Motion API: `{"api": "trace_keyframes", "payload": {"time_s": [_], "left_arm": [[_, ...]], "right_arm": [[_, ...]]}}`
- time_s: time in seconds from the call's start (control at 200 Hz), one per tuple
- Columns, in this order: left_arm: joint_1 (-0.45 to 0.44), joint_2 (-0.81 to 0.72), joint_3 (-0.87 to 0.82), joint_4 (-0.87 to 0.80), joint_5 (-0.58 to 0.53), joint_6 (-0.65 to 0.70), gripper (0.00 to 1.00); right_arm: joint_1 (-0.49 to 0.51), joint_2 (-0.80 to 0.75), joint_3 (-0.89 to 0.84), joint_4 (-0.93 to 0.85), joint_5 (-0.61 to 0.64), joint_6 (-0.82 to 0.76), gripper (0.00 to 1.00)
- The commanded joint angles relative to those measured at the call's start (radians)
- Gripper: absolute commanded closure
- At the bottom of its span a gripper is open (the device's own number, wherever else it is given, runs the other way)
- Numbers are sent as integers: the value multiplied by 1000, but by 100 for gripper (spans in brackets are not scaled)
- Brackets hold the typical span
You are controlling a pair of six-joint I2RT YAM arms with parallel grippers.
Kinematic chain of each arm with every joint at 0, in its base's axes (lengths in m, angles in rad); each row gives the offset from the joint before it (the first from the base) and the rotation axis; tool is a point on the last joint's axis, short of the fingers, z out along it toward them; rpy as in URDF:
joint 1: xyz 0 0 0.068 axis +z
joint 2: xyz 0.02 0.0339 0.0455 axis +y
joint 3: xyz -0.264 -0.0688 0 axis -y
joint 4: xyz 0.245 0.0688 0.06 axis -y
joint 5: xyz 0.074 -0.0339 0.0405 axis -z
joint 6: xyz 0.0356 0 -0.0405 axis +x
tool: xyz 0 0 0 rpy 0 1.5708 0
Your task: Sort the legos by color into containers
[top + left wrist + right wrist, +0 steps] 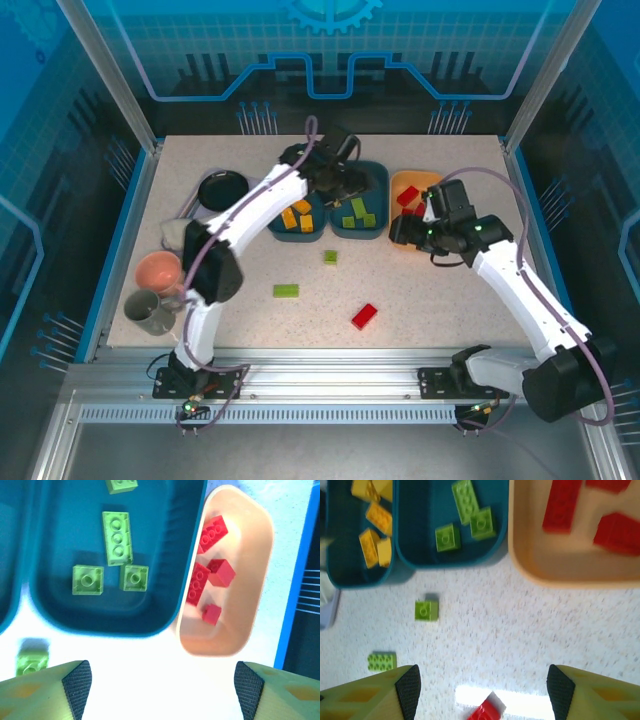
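Top external: left arm stretched over teal trays; left gripper spread, empty; right gripper spread, empty.

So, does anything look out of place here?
Three bricks lie loose on the table: a small green brick, a long green brick and a red brick, all outside the trays. Inside the trays the colours are kept apart; nothing looks spilled or broken.

Two dark teal trays, one pale orange tray; yellow bricks, lime bricks, red bricks; tabletop's speckled white.
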Motion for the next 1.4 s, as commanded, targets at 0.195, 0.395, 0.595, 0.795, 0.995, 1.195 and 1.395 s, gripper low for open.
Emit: {"api": "trace_keyframes", "payload": {"time_s": [0.195, 0.395, 0.595, 0.795, 0.995, 1.195, 1.395], "left_arm": [[18, -553, -695, 120, -61, 18, 16], [16, -825, -1014, 124, -20, 4, 15], [17, -1026, -1166, 74, -21, -16, 13], [17, -1125, -1210, 38, -30, -42, 13], [17, -1161, -1217, 10, -29, -41, 13], [15, -1192, -1233, 4, -26, -51, 14], [17, -1190, -1225, 36, -4, -50, 14]], "right_arm": [[240, 37, -172, -66, -32, 497, 28], [357, 130, -246, 19, -15, 729, 23], [417, 214, -276, 80, 0, 883, 23], [465, 308, -245, 107, -4, 948, 27], [484, 367, -249, 158, -7, 1001, 41], [488, 430, -219, 182, 11, 994, 60], [486, 402, -122, 57, 128, 890, 72]]}}
